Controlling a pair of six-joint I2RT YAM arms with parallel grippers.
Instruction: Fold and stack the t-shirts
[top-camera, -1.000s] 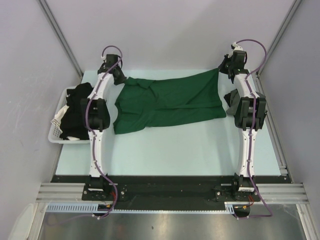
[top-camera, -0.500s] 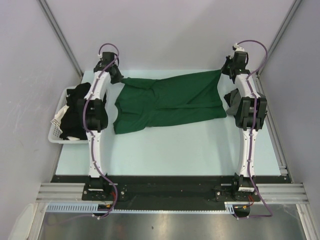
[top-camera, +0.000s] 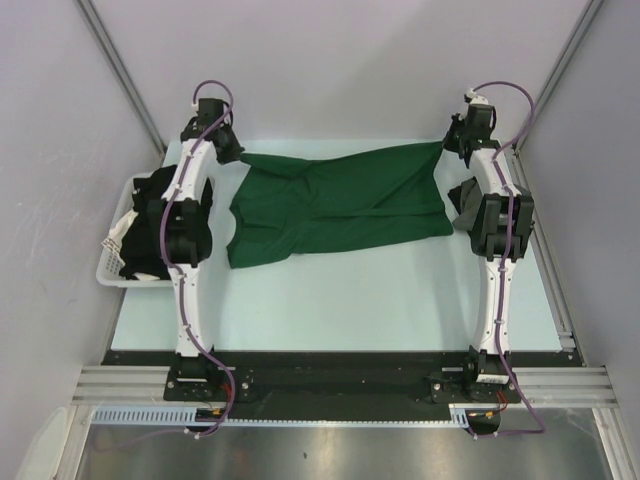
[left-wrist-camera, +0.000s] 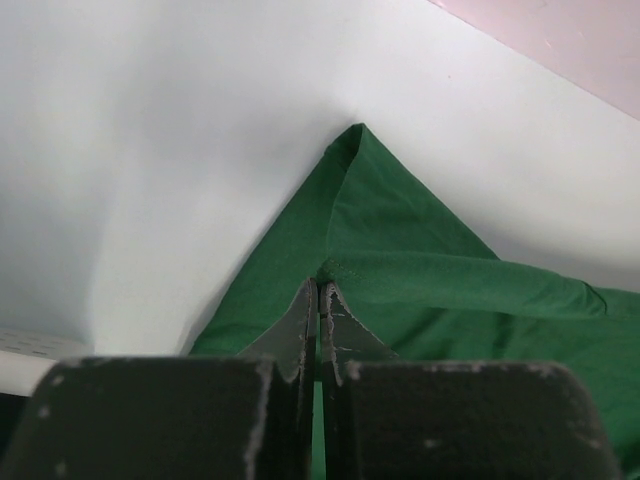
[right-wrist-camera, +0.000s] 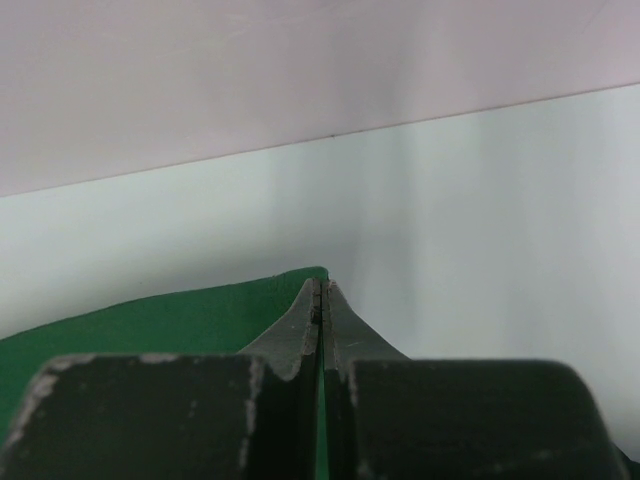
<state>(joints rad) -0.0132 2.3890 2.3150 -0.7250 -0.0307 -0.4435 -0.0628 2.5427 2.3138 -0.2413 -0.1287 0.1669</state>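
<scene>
A dark green t-shirt (top-camera: 340, 205) lies stretched across the far part of the pale table, its near left part bunched. My left gripper (top-camera: 236, 152) is shut on its far left corner; in the left wrist view the fingertips (left-wrist-camera: 319, 285) pinch a fold of green cloth (left-wrist-camera: 420, 290). My right gripper (top-camera: 447, 143) is shut on the far right corner, and the right wrist view shows green fabric (right-wrist-camera: 180, 320) caught between the closed tips (right-wrist-camera: 321, 283). Black t-shirts (top-camera: 148, 215) sit heaped in the basket. A dark grey t-shirt (top-camera: 460, 195) lies partly hidden behind the right arm.
A white slatted basket (top-camera: 112, 262) stands at the table's left edge, beside the left arm. Grey walls close in behind and on both sides. A metal rail (top-camera: 555, 290) runs along the table's right edge.
My left gripper has risen a little, still holding the shirt's left corner. The right gripper has hardly moved.
</scene>
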